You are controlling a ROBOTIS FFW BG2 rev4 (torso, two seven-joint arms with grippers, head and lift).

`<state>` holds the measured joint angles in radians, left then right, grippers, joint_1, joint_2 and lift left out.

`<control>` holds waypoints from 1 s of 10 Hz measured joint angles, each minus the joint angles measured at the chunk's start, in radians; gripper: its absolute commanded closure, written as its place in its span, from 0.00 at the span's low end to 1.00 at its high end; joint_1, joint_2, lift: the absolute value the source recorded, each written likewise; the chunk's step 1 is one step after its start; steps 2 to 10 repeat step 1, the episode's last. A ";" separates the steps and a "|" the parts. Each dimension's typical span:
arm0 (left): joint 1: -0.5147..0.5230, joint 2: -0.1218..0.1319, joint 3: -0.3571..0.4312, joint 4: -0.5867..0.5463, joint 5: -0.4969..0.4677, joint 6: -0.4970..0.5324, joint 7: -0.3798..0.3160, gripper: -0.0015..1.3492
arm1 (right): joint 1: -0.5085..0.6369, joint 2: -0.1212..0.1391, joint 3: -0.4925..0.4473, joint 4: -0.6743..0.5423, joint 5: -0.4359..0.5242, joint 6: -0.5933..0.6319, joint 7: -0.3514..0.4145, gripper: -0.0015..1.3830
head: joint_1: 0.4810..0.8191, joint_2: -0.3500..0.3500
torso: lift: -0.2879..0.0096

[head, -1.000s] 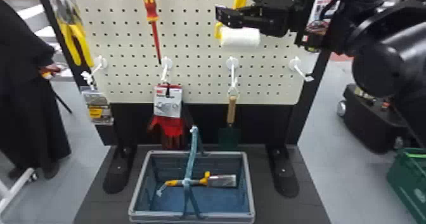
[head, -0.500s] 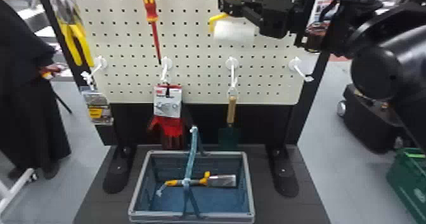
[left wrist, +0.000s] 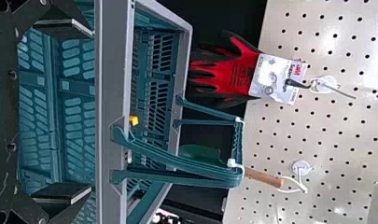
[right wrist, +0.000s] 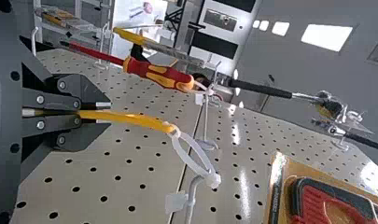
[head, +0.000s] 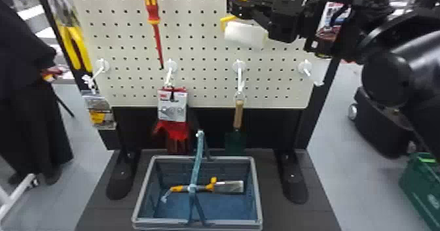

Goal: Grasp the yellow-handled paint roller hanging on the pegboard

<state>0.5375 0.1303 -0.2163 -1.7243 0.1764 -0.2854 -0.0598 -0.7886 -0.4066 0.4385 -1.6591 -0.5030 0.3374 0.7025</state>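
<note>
At the upper right of the head view, the right gripper (head: 238,6) has its two fingers pinched on the yellow handle of the one paint roller (head: 245,34). The roller's white sleeve hangs just below the fingers, against the pegboard (head: 203,83). In the right wrist view the handle runs out from between the fingers to a white loop (right wrist: 189,151), which reaches a white peg (right wrist: 192,191).

Across the middle of the board I count four white hooks (head: 239,66) in a row. The first from the left carries a small packet (head: 98,111). The second holds one pair of red gloves (head: 172,133), the third one wooden-handled trowel (head: 236,129), and the fourth is bare. One red-and-yellow screwdriver (head: 154,8) hangs at top centre, and one pair of yellow-handled pliers (head: 77,45) hangs at upper left.

At bottom centre sits a single grey-and-blue basket (head: 141,194) with its two teal handles raised together. One yellow-handled scraper (head: 226,186) lies inside it.

The left gripper (left wrist: 81,112) is seen in the left wrist view, its two fingers spread wide with the basket between them farther off.
</note>
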 measured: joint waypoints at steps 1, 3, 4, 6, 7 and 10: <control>0.000 0.000 0.000 0.000 0.000 0.000 0.000 0.11 | 0.000 0.000 -0.001 0.000 0.000 0.000 0.000 0.93 | 0.20 0.50 | 0.63; 0.000 0.000 0.000 0.000 0.000 0.000 0.000 0.11 | 0.000 0.000 -0.001 0.000 0.000 0.000 0.000 0.93 | 0.20 0.50 | 0.63; 0.000 0.000 0.000 0.000 0.000 0.000 0.000 0.11 | 0.000 0.000 -0.001 0.000 0.000 0.000 0.000 0.93 | 0.20 0.50 | 0.63; 0.000 0.000 0.000 0.000 0.000 0.000 0.000 0.11 | 0.000 0.000 -0.001 0.000 0.000 0.000 0.000 0.93 | 0.20 0.50 | 0.63; 0.000 0.000 0.000 0.000 0.000 0.000 0.000 0.11 | 0.000 0.000 -0.001 0.000 0.000 0.000 0.000 0.93 | 0.20 0.50 | 0.63; 0.000 0.000 0.000 0.000 0.000 0.000 0.000 0.11 | 0.000 0.000 -0.001 0.000 0.000 0.000 0.000 0.93 | 0.20 0.50 | 0.63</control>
